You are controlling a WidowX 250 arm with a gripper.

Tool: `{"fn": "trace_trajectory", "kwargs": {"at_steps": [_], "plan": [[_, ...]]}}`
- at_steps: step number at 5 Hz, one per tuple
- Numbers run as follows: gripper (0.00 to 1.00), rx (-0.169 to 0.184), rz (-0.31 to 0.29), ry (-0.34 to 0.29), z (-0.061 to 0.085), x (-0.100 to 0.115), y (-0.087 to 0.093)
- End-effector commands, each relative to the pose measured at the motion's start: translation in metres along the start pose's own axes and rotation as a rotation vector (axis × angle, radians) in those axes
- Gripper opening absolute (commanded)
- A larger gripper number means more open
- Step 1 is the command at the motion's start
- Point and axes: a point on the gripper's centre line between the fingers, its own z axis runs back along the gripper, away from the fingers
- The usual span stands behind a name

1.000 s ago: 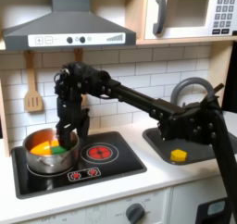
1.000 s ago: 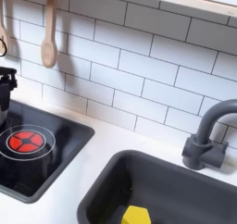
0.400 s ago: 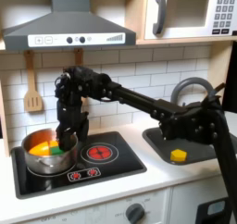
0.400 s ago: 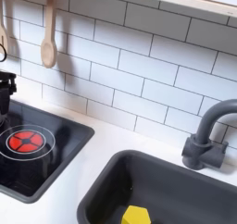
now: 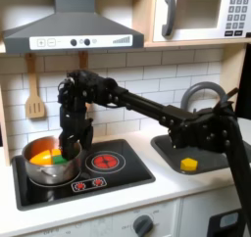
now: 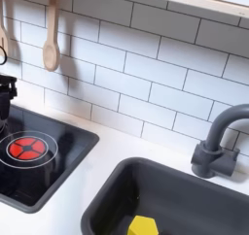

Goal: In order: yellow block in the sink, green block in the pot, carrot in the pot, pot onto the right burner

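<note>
Toy kitchen, white brick-pattern tile wall [image 5: 147, 79], smooth white counter [image 5: 108, 197].

Arm [image 5: 147, 104]: black, jointed, reaching from the first exterior view's right across to the left, wrist bent down over the stove.

Stove [image 5: 83, 172]: flat black rectangular panel with rounded corners, set into the counter. One burner [image 5: 104, 162] shows as a red ring pattern in both exterior views; it is bare.

Sink [image 6: 107, 205]: dark grey matte basin, rounded corners, with a dark arched faucet [image 6: 219, 137] behind it.

Pot [image 5: 47, 158]: round, shiny silver metal, low straight wall, standing on the stove's left side in the first exterior view, beside the red burner.

Gripper [image 5: 69, 143]: black, lowered into the pot's right side in the first exterior view. The fingers are spread.

Carrot [image 5: 41, 158]: orange, smooth, lying inside the pot.

Green block [image 5: 61, 159]: inside the pot, just below the gripper.

Yellow block [image 6: 143, 226]: plain hexagonal prism, resting on the sink floor, well apart from the pot.
</note>
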Motion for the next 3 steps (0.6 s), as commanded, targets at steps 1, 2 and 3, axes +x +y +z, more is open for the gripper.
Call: {"fn": "trace_trajectory", "kwargs": {"at_steps": [1,2,3], "plan": [[0.0,-0.022,-0.004,0.001,0.0004,-0.0013,-0.0011],[0.0,-0.03,-0.011,-0.004,0.001,-0.0005,-0.0032],[0.0,-0.053,-0.018,-0.005,0.0043,-0.0021,-0.0091]]}}
